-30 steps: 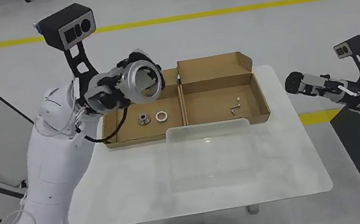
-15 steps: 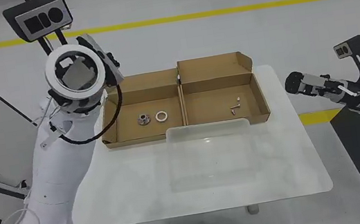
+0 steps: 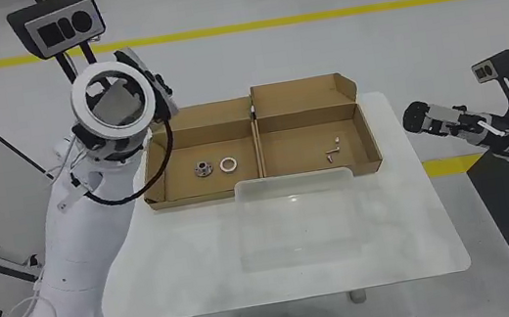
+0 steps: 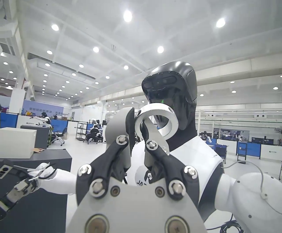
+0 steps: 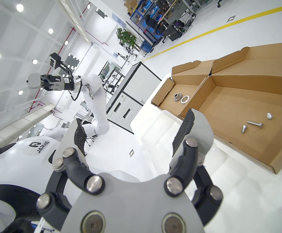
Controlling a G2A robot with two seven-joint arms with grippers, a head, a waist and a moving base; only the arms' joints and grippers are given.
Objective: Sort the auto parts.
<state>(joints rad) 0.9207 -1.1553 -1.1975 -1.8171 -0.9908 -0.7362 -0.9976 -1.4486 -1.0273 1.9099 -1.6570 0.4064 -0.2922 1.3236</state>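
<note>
Two cardboard boxes [image 3: 180, 155] sit side by side at the far edge of the table [image 3: 153, 273]. Left gripper [image 4: 137, 117]: held high, left of the boxes, fingers clamped on a metal ring [image 4: 154, 108]. Right gripper [image 5: 134, 119]: fingers spread, right of the table.

Glossy white arm shells [image 3: 68, 236] with black joints; right end effector [image 5: 135, 119] on a grey plate, silver screws [image 5: 94, 184], black ribbed pads [image 5: 181, 132]; black visored head [image 4: 174, 88], white chest [image 4: 193, 158]
</note>
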